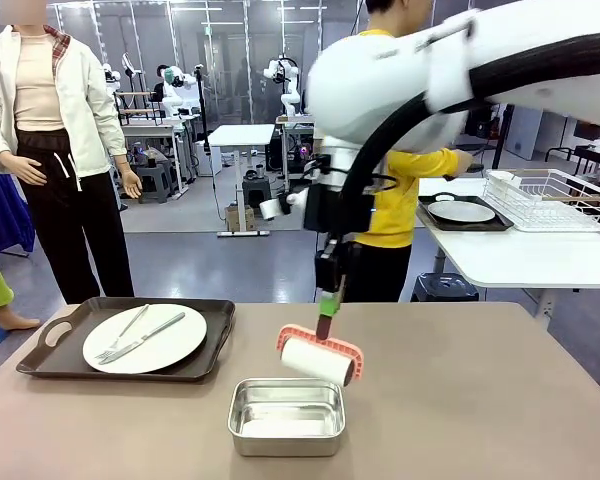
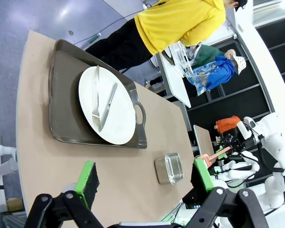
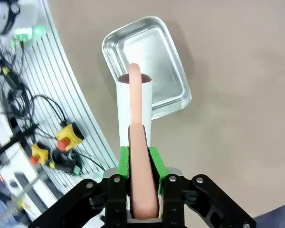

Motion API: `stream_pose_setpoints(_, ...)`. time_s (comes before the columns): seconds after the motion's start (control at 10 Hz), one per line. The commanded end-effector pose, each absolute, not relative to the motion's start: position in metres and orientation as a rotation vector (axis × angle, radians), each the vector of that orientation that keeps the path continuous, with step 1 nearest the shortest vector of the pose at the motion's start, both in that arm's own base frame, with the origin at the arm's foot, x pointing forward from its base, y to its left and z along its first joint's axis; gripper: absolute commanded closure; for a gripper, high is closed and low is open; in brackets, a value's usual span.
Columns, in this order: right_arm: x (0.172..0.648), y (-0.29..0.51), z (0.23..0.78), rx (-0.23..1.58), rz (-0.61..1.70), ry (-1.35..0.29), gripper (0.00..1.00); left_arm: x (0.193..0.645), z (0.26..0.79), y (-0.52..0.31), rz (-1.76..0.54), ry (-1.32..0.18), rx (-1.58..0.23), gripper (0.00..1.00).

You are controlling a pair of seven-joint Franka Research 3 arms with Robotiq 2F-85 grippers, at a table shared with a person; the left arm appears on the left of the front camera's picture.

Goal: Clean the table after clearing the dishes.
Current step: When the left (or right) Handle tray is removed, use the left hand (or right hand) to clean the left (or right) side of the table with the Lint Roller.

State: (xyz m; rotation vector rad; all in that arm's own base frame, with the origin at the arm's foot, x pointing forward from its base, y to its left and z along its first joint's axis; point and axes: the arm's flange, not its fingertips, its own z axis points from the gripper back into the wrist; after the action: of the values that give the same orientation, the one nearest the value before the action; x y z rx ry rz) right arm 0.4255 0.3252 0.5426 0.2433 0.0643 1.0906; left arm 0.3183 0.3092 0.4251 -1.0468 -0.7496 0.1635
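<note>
Our right end effector [image 1: 327, 303] is clamped on the roller [image 1: 318, 360] handle, over the pan [image 1: 286, 415] rim; our left end effector [image 2: 145, 176] stands apart. 1 plate [image 1: 145, 340] sits on the bench [image 1: 480, 400], so rolling leftward risks striking its tray [image 1: 216, 330].

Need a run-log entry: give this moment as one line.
right gripper: shut on roller, by steel pan | left gripper: open, empty | plate with cutlery on tray, on table

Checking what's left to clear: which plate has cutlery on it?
The near plate, on the brown table, bearing a fork and knife; the far plate on the white table looks bare.
</note>
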Motion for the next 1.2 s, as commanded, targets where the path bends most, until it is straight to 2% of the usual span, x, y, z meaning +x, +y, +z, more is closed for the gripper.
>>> stream_pose_setpoints(0.0,0.397,0.269,0.53,0.333,0.801,-0.013,1.0,0.316,0.427,0.31,0.152,-0.757,-1.055,0.0)
stream_pose_setpoints(0.2,0.4,0.205,0.523,0.424,0.438,-0.113,1.0,0.316,0.427,0.31,0.152,-0.757,-1.055,0.0)
stream_pose_setpoints(0.5,0.418,0.156,0.493,0.507,0.145,-0.141,1.0,0.316,0.427,0.31,0.152,-0.757,-1.055,0.0)
stream_pose_setpoints(0.6,0.429,0.148,0.48,0.55,0.115,-0.128,1.0,0.316,0.427,0.31,0.152,-0.757,-1.055,0.0)
stream_pose_setpoints(0.7,0.44,0.153,0.47,0.596,0.219,-0.122,1.0,0.316,0.427,0.31,0.152,-0.757,-1.055,0.0)
stream_pose_setpoints(0.8,0.425,0.133,0.488,0.509,0.165,-0.117,1.0,0.316,0.427,0.31,0.152,-0.757,-1.055,0.0)
stream_pose_setpoints(1.1,0.425,0.133,0.488,0.509,0.165,-0.117,1.0,0.316,0.427,0.31,0.152,-0.757,-1.055,0.0)
